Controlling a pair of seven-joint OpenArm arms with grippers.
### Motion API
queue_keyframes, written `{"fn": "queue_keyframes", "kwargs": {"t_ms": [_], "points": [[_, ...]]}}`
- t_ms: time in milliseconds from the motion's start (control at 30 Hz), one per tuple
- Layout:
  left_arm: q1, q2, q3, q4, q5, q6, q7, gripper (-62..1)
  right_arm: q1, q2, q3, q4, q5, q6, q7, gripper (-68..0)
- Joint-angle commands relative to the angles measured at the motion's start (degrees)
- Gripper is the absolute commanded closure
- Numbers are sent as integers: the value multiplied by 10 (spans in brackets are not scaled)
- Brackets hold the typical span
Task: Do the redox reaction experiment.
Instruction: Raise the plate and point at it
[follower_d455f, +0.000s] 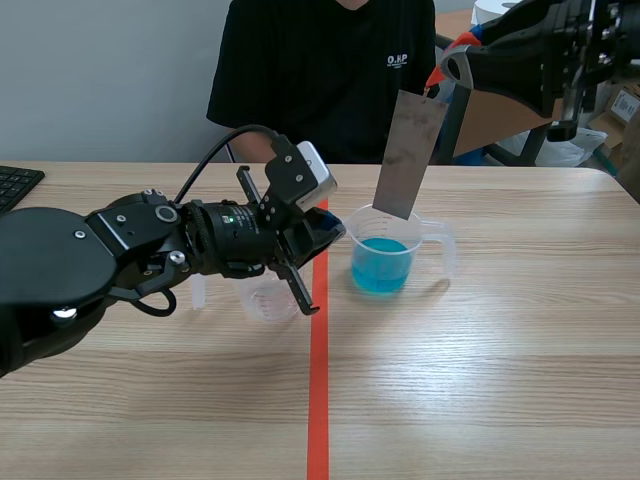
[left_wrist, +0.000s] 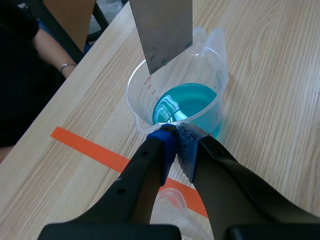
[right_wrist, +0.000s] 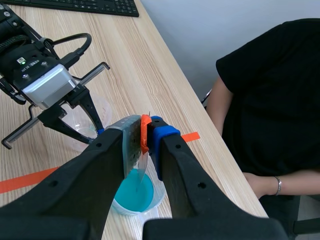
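Metal sheet (follower_d455f: 408, 150), dull grey and tilted, hangs from your right pincer (right_wrist: 146, 131), held by the orange clip on its upper end. Its lower edge sits at the mouth of the clear beaker (follower_d455f: 443, 243) of blue liquid (follower_d455f: 380, 265) on the desk (follower_d455f: 500, 380). Your left pincer (left_wrist: 175, 131) is closed, tips touching the beaker's spout.

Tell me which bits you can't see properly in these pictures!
- Small clear cup: in the scene view mostly under the left arm; in the left wrist view behind the left gripper.
- Metal plate: top cut off in the left wrist view; in the right wrist view mostly hidden by the right gripper shut on its clip.
- Beaker rim where the left gripper pinches it: covered by its pads.
- Person: head cut off by the scene view's edge.
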Motion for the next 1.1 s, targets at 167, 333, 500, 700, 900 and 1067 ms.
{"fn": "queue_keyframes", "kwargs": {"t_ms": [167,333,500,700,900,1067], "points": [[-47,10,42,-22,-66,22,-13,-40,17,9,12,7,10,3,10,-13],[-63,14,75,-26,-86,50,-17,-40,17,9,12,7,10,3,10,-13],[-75,17,96,-26,-111,63,-17,-40,17,9,12,7,10,3,10,-13],[-79,22,106,-27,-121,88,-17,-40,17,9,12,7,10,3,10,-13],[-79,23,106,-42,-121,95,-17,-40,17,9,12,7,10,3,10,-13],[-79,23,106,-52,-121,95,-18,-40,17,9,12,7,10,3,10,-13]]}}
